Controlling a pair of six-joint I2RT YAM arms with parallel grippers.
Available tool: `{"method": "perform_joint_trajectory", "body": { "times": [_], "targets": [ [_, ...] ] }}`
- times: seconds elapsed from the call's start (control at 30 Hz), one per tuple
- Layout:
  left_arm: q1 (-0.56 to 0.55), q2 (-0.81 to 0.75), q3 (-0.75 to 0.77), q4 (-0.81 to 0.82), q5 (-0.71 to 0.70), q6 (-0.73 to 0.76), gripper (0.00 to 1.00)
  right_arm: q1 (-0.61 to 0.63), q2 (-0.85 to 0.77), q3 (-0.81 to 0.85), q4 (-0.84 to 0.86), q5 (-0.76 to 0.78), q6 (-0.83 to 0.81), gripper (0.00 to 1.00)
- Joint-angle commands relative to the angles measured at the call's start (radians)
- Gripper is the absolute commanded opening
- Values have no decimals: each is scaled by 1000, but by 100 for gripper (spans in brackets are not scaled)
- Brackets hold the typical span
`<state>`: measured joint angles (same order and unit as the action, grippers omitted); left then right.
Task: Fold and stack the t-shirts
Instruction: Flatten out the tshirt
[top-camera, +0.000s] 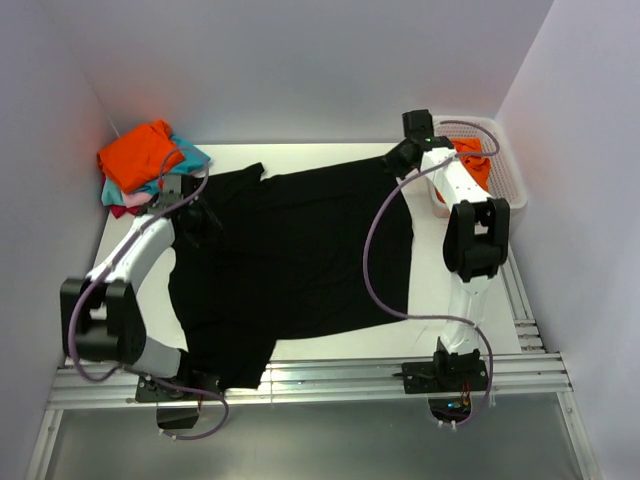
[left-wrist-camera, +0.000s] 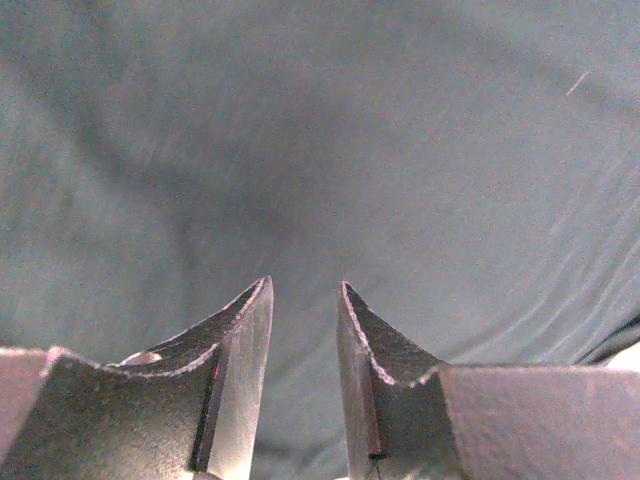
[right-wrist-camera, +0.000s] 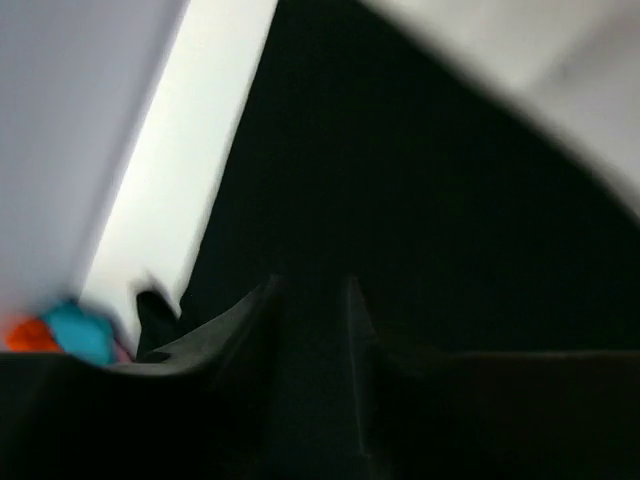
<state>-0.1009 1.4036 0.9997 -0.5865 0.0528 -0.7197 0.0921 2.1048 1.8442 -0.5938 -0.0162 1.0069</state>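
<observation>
A large black t-shirt (top-camera: 290, 250) lies spread flat over most of the white table (top-camera: 440, 300). My left gripper (top-camera: 197, 215) hovers over the shirt's left side. In the left wrist view it (left-wrist-camera: 305, 283) is open, with smooth cloth (left-wrist-camera: 330, 150) filling the view under the jaws. My right gripper (top-camera: 393, 158) is at the shirt's far right corner. The right wrist view is dark and blurred: the gripper (right-wrist-camera: 311, 280) has its jaws apart above black cloth (right-wrist-camera: 400, 200). Folded t-shirts are stacked at the back left, orange (top-camera: 140, 150) on top, teal (top-camera: 188, 157) and pink (top-camera: 120, 208) below.
A white lattice basket (top-camera: 510, 175) stands at the back right with an orange garment (top-camera: 472, 160) in it. Walls close in the table on the left, back and right. A metal rail (top-camera: 330, 380) runs along the near edge by the arm bases.
</observation>
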Motion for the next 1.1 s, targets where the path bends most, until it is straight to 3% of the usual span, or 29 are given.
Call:
{"method": "perform_joint_trajectory", "body": {
  "times": [0.0,0.17,0.27,0.3,0.4,0.63,1.07],
  "targets": [
    [17,132,158,120,-24,20,37,92,-149,-114,-23,2,-71,3],
    [29,421,446,108,-47,60,36,130,-284,-281,-93,15,-114,2],
    [43,544,549,116,-44,63,37,147,-363,-338,-150,68,-169,26],
    [49,570,568,120,-42,62,37,149,-382,-349,-178,76,-178,47],
    [64,656,631,123,-48,52,37,147,-451,-396,-216,117,-209,60],
    [101,770,701,131,-85,49,36,140,-558,-496,-244,157,-226,61],
    [153,848,744,148,-41,37,35,124,-473,-448,-279,177,-238,57]
  ]
}}
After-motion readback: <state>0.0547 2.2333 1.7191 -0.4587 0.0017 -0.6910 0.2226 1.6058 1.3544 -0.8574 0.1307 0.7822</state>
